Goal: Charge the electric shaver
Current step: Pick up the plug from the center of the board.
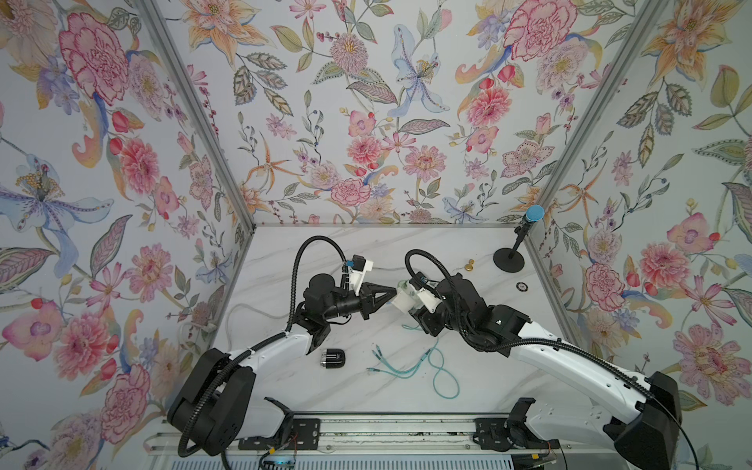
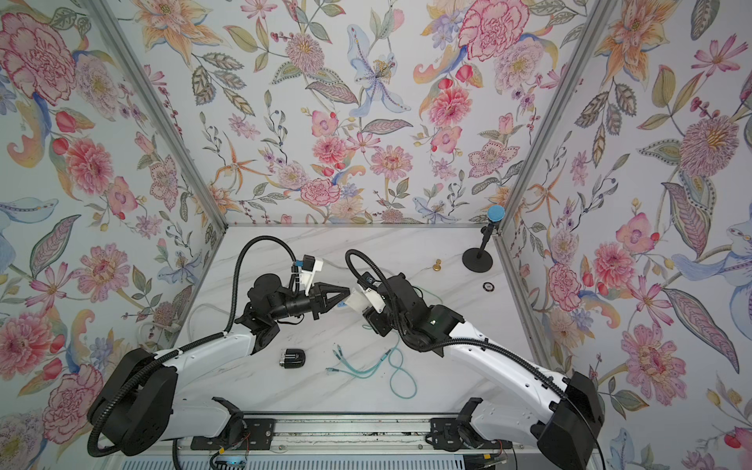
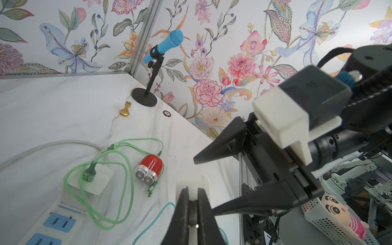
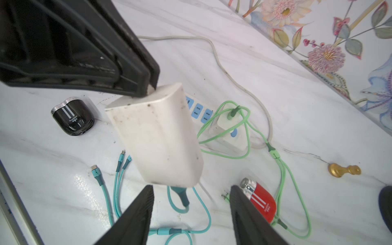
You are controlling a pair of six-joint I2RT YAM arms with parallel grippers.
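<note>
Nearest you, the black shaver (image 1: 333, 358) lies on its side on the marble table (image 1: 346, 398), left of centre, with nothing plugged into it. Just to its right sprawls the teal cable (image 1: 409, 366), its three plug ends loose and apart from the shaver.

Farther in, at mid-table, the left gripper (image 4: 151, 84) is pressed together on one edge of the white adapter (image 4: 161, 140). The adapter hangs tilted above the table, with the teal cable's trunk plugged into the end away from the pinch. The right gripper (image 4: 192, 188) stands spread, a finger on either side of that cabled end and touching nothing you can see.

In both top views the adapter shows between the two grippers, pinched at the left one's fingertips. The wrist views alone show what the right arm covers from above: the power strip (image 3: 53, 222), a second charger (image 3: 93, 180) seated in it, a green cable (image 3: 127, 169) and a red shaver (image 3: 149, 167). Whether the green lead sits in the red shaver, you cannot tell.

Far right stand a gold pawn (image 1: 471, 266), a round chip (image 1: 522, 286) — its face too small to read — and a blue microphone (image 1: 534, 214) on its stand.
</note>
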